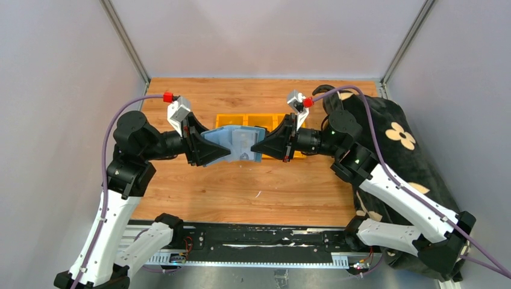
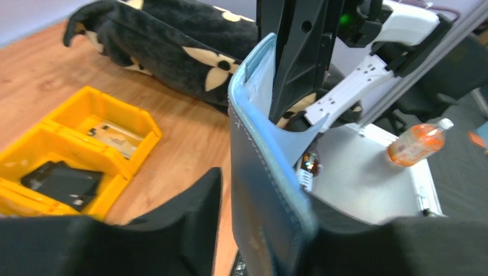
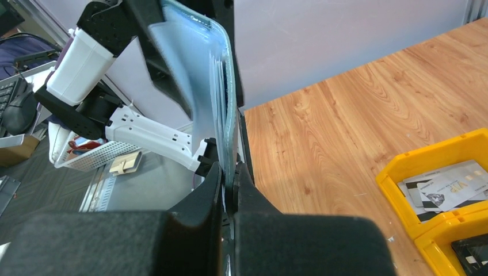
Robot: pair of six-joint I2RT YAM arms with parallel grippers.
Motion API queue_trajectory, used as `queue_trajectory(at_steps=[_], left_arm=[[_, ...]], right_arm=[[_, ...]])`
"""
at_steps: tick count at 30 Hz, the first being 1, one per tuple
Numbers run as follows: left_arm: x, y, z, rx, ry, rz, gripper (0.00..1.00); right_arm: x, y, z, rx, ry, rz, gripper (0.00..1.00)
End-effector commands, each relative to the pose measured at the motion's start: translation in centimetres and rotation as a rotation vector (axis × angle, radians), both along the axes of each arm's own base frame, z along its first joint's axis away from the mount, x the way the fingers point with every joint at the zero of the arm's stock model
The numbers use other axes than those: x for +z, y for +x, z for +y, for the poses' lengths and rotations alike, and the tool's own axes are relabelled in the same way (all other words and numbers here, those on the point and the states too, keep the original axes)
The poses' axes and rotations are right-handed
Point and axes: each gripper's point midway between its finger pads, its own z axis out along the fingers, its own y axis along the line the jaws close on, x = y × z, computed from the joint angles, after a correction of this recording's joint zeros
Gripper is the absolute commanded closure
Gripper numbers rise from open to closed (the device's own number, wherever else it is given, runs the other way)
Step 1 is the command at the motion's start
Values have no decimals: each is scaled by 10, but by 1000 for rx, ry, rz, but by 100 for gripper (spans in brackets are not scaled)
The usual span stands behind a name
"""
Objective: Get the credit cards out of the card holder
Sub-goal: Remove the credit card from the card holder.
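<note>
**Holder [image 1: 238,143] in mid-air.** It hangs over the worktop [image 1: 241,186], just in front of the yellow bins [image 1: 250,118], spanned between the two arms. The right fingers [image 3: 216,192] are pinched shut on one edge of it. The left fingers [image 2: 204,207] stand part open around the other end, with a gap showing on one side. Some cards [image 3: 443,185] lie in a bin. The holder bows between the arms, so it is probably light, thin and limp, and its pale panel looks slick. It is best taken by a stitched edge, clear of the pocket mouths, so that any cards left inside are not clamped.
</note>
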Motion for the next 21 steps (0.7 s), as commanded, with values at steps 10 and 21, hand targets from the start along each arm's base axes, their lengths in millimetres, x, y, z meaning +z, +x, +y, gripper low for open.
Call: queue_trajectory(at_steps=[10,21], left_arm=[[-15,9,0,44,2,58,24],[-50,38,20,246,139,35,0]], right_arm=[[5,5,28,-93,-33,-28,100],[0,8,49,-229,-164,-82,100]])
